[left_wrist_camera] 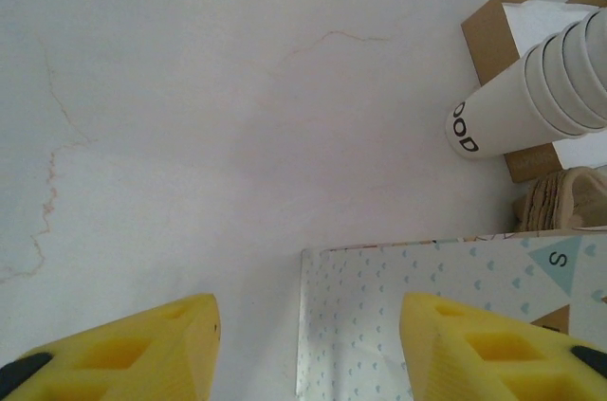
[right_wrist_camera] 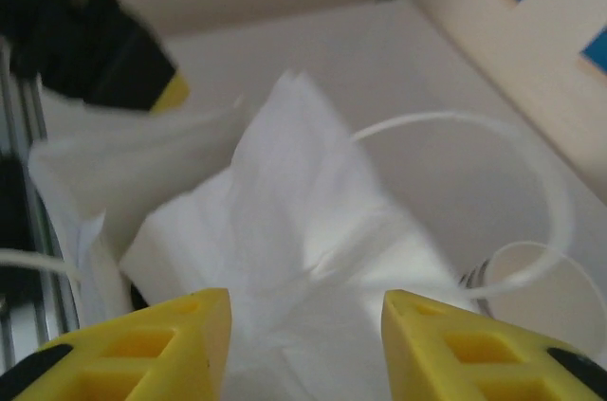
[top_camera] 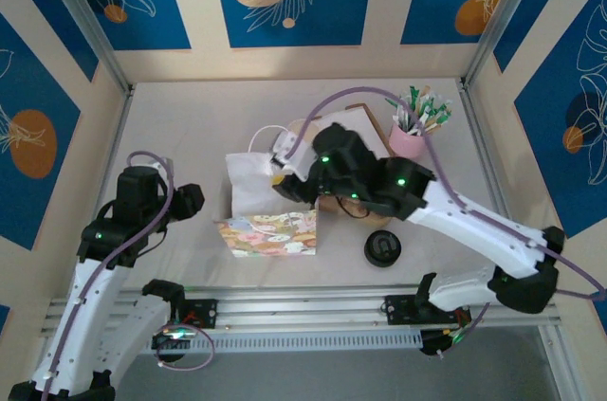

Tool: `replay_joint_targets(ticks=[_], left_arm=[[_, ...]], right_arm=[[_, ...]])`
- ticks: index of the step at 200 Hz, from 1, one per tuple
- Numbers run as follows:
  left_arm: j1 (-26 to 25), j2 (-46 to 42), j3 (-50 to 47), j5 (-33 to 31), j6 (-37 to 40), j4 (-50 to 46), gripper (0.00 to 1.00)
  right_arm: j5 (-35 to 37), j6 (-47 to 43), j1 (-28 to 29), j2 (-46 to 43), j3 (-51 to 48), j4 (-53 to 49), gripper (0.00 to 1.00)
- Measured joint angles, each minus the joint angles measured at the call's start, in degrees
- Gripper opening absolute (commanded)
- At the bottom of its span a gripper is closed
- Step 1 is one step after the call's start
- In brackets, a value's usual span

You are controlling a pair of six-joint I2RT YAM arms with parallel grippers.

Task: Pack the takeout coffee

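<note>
Fingers of the right gripper hang over the far right part of a white paper bag at the middle of the table in the overhead view. How wide they stand cannot be told from here. The left gripper sits near the table's left edge, just left of the bag and apart from it. The takeout coffee stands close to the near edge, right of centre. It shows as a black disc, its lid hiding the cup below. It is well apart from the right fingers, nearer and to their right, just in front of that arm's forearm. The bag's patterned front lies between the coffee and the left gripper. A pink cup of sticks stands toward the far right corner.

From the left wrist, the yellow fingers are spread with nothing between them, above bare table and a corner of the patterned bag. A stack of cream cups stands upright beside a brown cardboard box, well ahead and to the right.

From the right wrist, the yellow fingers also stand apart. Crumpled white bag paper fills the gap beneath them, and whether they touch it cannot be told. The bag's handle loops to the right.
</note>
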Motion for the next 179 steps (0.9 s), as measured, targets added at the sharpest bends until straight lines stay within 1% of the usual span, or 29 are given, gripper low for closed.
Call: replay_joint_targets(ticks=[13,28,50,60,82,92,134,160,179], left_arm=[[0.0,0.0,0.55,-0.09,0.22,0.13,0.55],[0.0,0.02,0.9,-0.09,0.28,0.26,0.55],[0.0,0.07,1.27,-0.09,0.39,0.33,0.55],[0.0,0.11,1.27,-0.09,0.39,0.37,0.55],[0.0,0.13,1.27,-0.07,0.39,0.37,0.55],[0.0,0.13,1.27,-0.09,0.39,0.37,0.55],[0.0,0.13,1.27,-0.07,0.39,0.39,0.55],[0.0,0.17,1.27,-0.07,0.39,0.46,0.55],[0.0,0.17,1.27,-0.07,0.37,0.46,0.55]], right_arm=[[-0.48,3.04,-2.86,-1.49,0.44,0.94,0.47],[-1.7,7.1,-6.84,-1.29,1.51,1.03,0.45],[-4.81,13.38,-12.63,0.94,2.6,0.11,0.44],[-6.69,15.98,-14.95,2.12,2.67,-0.68,0.42],[-10.49,20.31,-18.21,4.35,2.64,-2.73,0.39],[-11.78,21.35,-18.91,4.72,2.45,-3.21,0.37],[-16.87,23.93,-19.56,4.72,1.75,-4.26,0.37],[-19.74,24.15,-19.56,4.74,1.42,-4.83,0.41],[-20.5,24.3,-19.56,4.74,1.33,-5.49,0.41]])
